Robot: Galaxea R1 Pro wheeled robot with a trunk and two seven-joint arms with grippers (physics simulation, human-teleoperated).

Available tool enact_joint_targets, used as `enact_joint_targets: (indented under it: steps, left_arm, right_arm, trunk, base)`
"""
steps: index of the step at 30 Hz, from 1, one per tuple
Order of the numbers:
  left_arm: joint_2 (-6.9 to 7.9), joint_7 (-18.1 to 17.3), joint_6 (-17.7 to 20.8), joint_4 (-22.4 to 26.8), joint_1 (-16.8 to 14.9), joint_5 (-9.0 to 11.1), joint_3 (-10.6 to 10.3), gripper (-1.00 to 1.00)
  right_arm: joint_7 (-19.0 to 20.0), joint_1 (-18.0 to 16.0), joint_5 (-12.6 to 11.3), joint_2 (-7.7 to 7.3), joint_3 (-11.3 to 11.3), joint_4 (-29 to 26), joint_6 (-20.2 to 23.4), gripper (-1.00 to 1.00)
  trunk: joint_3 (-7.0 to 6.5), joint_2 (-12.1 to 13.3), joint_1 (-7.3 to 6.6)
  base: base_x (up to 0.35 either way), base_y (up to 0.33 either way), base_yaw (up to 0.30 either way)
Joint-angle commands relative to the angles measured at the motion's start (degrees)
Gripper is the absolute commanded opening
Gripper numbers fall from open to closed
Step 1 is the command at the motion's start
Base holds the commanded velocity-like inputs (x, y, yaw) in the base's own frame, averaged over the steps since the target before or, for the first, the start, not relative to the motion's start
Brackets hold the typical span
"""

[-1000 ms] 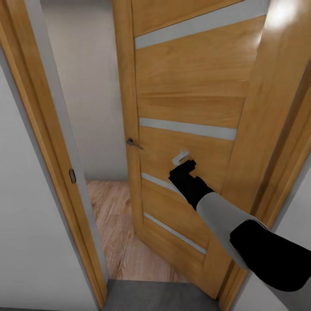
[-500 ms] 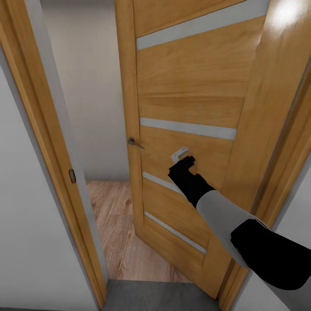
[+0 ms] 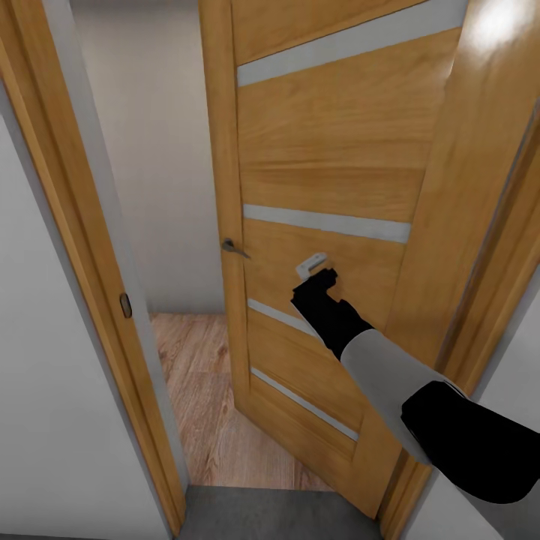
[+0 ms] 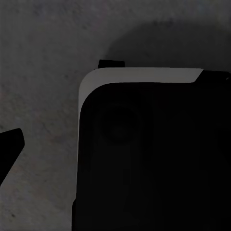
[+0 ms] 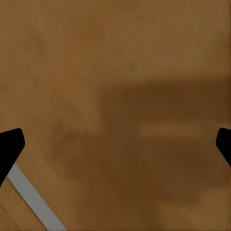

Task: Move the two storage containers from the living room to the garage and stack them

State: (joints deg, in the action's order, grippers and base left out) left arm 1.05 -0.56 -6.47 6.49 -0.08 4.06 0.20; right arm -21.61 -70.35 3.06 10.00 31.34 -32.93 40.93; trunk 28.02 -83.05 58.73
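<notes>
Right gripper (image 3: 313, 268) pressed against the face of the partly open wooden door (image 3: 330, 150), fingers (image 5: 10, 147) spread wide and holding nothing. Left gripper's opening impossible to judge. Beyond the door, light wood-plank floor (image 3: 202, 390); grey floor (image 3: 270, 514) at the threshold

Home interior: panelled wooden door (image 3: 322, 180), plank flooring (image 3: 202, 390).

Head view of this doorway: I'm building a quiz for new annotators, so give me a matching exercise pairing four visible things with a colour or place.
Things:
1. door
2. door handle
3. right gripper
4. plank floor

Descriptions:
A. light wood, beyond the doorway
B. against the door's face, below its middle pale stripe
C. golden wood with pale stripes, partly open
D. small grey lever at the door's edge

Pairs: 1-C, 2-D, 3-B, 4-A
</notes>
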Motion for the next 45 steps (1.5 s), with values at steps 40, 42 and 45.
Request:
enact_joint_targets:
  steps: [40,42,45]
  left_arm:
    - [-0.01,-0.06,-0.13,0.01,-0.01,0.42,-0.02,1.0]
    - [0.0,-0.06,-0.13,0.01,-0.01,0.42,-0.02,1.0]
    - [-0.02,-0.06,-0.13,0.01,-0.01,0.42,-0.02,1.0]
  right_arm:
    - [0.07,-0.05,0.3,0.0,-0.61,7.44,-3.87,1.0]
    - [0.14,-0.05,0.33,0.0,-0.62,7.44,-3.9,1.0]
    - [0.58,-0.05,0.22,0.0,-0.65,7.38,-3.92,1.0]
  trunk:
    - [0.06,-0.03,0.0]
    - [0.06,-0.03,0.0]
    - [0.06,-0.03,0.0]
  base:
    - [0.0,0.0,0.0]
    - [0.0,0.0,0.0]
    - [0.0,0.0,0.0]
